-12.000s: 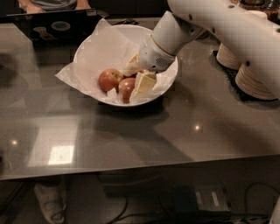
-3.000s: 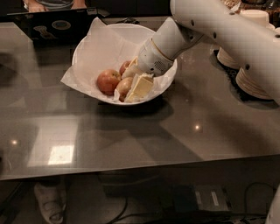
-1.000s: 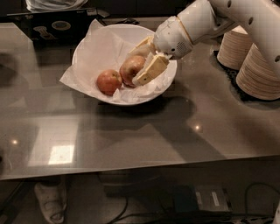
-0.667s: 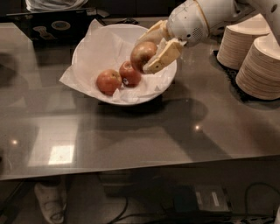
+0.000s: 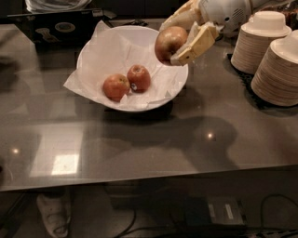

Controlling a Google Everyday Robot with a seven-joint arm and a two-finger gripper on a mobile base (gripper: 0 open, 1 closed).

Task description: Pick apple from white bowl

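The apple (image 5: 169, 42), round and red-orange with a pale patch, sits between the tan fingers (image 5: 195, 44) of my gripper (image 5: 173, 42). The gripper is shut on it and holds it in the air above the right rim of the white bowl (image 5: 95, 46). The bowl is wide and shallow, lined with a white paper sheet (image 5: 79, 79). Two other reddish apples lie in it, one on the left (image 5: 115, 86) and one on the right (image 5: 138, 77). My white arm (image 5: 228, 11) comes in from the upper right.
Two stacks of small off-white disposable bowls stand at the right, one behind (image 5: 260, 39) and one nearer the table's right edge (image 5: 281, 72). A dark tray-like object (image 5: 56, 28) is behind the bowl. The grey reflective table (image 5: 139, 139) ends at a front edge low in view.
My gripper closed on the apple inside the bowl, then lifted it up and to the right, out of the bowl. The two other apples stayed in the bowl.
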